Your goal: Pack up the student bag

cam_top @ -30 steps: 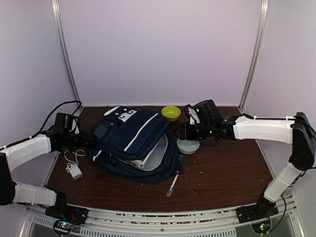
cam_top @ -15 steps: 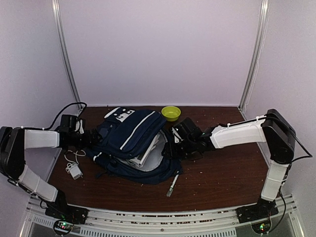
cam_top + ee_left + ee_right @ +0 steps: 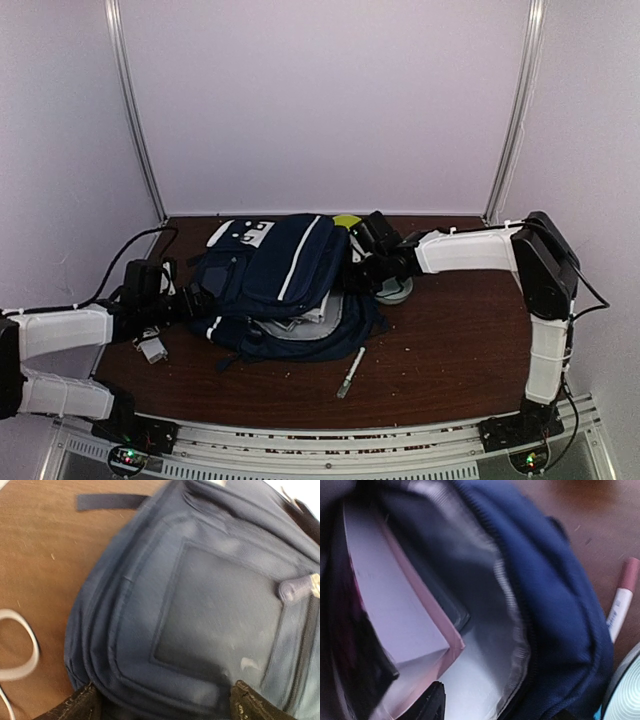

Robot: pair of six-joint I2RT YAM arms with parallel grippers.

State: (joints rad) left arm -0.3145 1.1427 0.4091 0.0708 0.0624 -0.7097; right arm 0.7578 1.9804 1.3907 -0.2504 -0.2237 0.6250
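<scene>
Two dark fingertips (image 3: pixel 85 706) of the left gripper (image 3: pixel 167 707) stand wide apart, and the stitched pocket panel (image 3: pixel 220 625) of the student bag (image 3: pixel 280 272) bulges between them. The jaws are parted, at the bag's 9 o'clock end in the top view. The right gripper (image 3: pixel 363 268) sits at the bag's 3 o'clock side with its nose in the unzipped mouth. Only one finger edge shows in its wrist view, but its jaws stand part open. The bag lies slumped on the brown table (image 3: pixel 450 350), left of centre. It is navy fabric with a white stripe (image 3: pixel 297 272) across the flap and a white patch (image 3: pixel 245 234) at its 11 o'clock corner. Inside the mouth are grey lining (image 3: pixel 490 600) and a pink-edged book (image 3: pixel 400 620). A yellow-green bowl (image 3: pixel 346 221) peeks out at the bag's 1 o'clock. A pale round dish (image 3: pixel 400 290) lies at 3 o'clock, a pen (image 3: pixel 351 372) at 5 o'clock, and a white charger (image 3: pixel 150 346) at 8 o'clock.
</scene>
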